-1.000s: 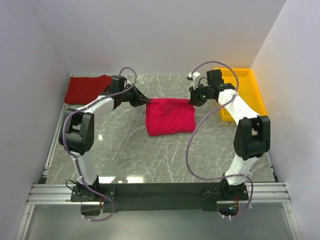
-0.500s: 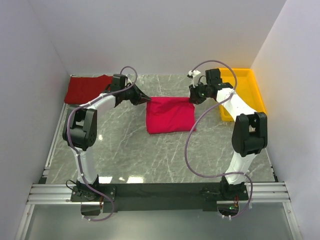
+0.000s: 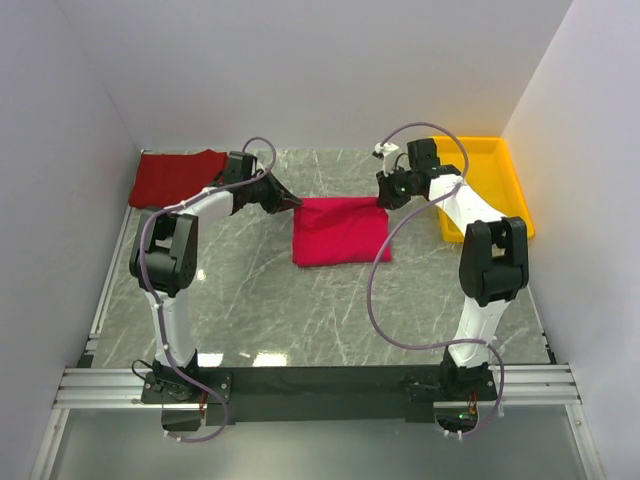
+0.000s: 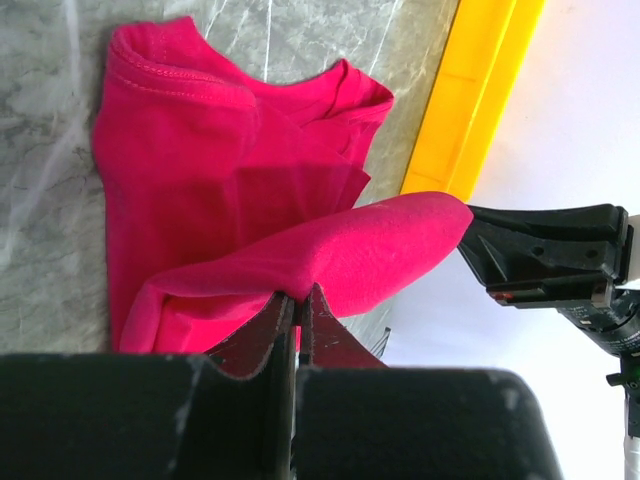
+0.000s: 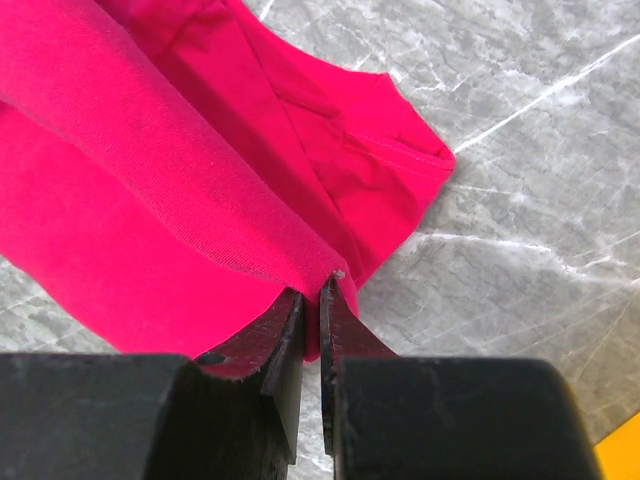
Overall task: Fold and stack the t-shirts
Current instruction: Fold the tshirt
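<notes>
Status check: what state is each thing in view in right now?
crimson t-shirt: partly folded, far edge lifted between both claws, rest lying flat.
dark red t-shirt: lying flat, far left, untouched.
left claw: shut on crimson t-shirt.
right claw: shut on crimson t-shirt.
yellow tray: far right, untouched.

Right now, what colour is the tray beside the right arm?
Bright yellow. The tray shows best in the top external view.

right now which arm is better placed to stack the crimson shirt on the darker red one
Left, probably. The left hand grips the crimson shirt's left corner, and the darker red shirt lies on that side. The right hand grips the opposite corner, by the yellow tray.
</notes>
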Tool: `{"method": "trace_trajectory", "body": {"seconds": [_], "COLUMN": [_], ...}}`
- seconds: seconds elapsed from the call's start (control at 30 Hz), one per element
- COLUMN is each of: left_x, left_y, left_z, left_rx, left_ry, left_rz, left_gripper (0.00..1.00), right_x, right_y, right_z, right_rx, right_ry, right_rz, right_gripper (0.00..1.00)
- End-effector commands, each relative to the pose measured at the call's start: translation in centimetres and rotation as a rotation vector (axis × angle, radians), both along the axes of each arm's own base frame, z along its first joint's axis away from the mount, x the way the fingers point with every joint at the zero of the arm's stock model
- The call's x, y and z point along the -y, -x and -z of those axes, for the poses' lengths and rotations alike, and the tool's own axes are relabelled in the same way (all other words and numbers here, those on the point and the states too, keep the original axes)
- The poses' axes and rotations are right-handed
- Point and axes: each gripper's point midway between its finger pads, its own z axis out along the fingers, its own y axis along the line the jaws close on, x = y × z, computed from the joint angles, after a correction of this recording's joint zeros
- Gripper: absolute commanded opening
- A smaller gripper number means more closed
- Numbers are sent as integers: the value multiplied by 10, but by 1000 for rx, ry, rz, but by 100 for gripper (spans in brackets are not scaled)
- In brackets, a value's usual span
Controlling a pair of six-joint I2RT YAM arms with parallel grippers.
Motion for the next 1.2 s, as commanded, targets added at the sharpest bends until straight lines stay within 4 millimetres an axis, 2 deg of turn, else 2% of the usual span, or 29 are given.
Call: {"method": "trace_trajectory", "body": {"seconds": [0.0, 0.33, 0.43, 0.47, 0.53, 0.57, 0.6, 0.63, 0.7, 0.73, 0.77, 0.87, 0.97, 1.0, 1.07, 1.1, 1.13, 1.17], "left_x": [0, 0, 0, -1, -2, -4, -7, -9, -19, -23, -26, -36, -39, -39, -27, -23, -12, -7], "left_y": [-12, -19, -20, -20, -24, -28, -29, -33, -41, -44, -47, -51, -45, -36, -26, -17, -8, -5], "left_z": [-18, -10, -8, -5, -7, -7, -8, -15, -21, -31, -37, -58, -78, -78, -84, -77, -76, -72], "left_rx": [77, 63, 57, 46, 50, 57, 52, 73, 95, 123, 141, 213, 301, 314, 355, 347, 350, 344], "left_ry": [1, -13, -16, -24, -36, -53, -68, -79, -132, -145, -156, -207, -218, -216, -161, -149, -124, -123], "left_rz": [14, 5, 4, -1, -9, -27, -42, -55, -102, -121, -133, -168, -154, -132, -69, -42, 8, 24], "left_gripper": [1, 1, 6, 15, 26, 36, 41, 45, 55, 57, 58, 58, 57, 57, 55, 55, 53, 50], "right_x": [7, 6, 6, 6, 8, 10, 14, 18, 24, 26, 30, 31, 23, 12, 5, 2, -5, -6], "right_y": [-21, -26, -29, -30, -36, -39, -47, -51, -60, -59, -62, -61, -47, -36, -22, -15, -11, -11], "right_z": [-16, -8, -4, -3, -2, -3, -6, -8, -19, -18, -28, -40, -46, -47, -47, -43, -46, -37], "right_rx": [72, 52, 44, 41, 45, 45, 71, 80, 112, 111, 143, 179, 164, 137, 121, 93, 80, 46], "right_ry": [7, 15, 18, 20, 26, 33, 41, 46, 44, 36, 43, 25, -5, -51, -86, -101, -133, -134], "right_rz": [29, 35, 42, 48, 69, 101, 136, 176, 256, 290, 317, 325, 231, 159, 71, 45, 5, 8], "right_gripper": [0, 0, 2, 9, 20, 38, 50, 55, 59, 63, 71, 78, 84, 85, 84, 81, 78, 66]}}
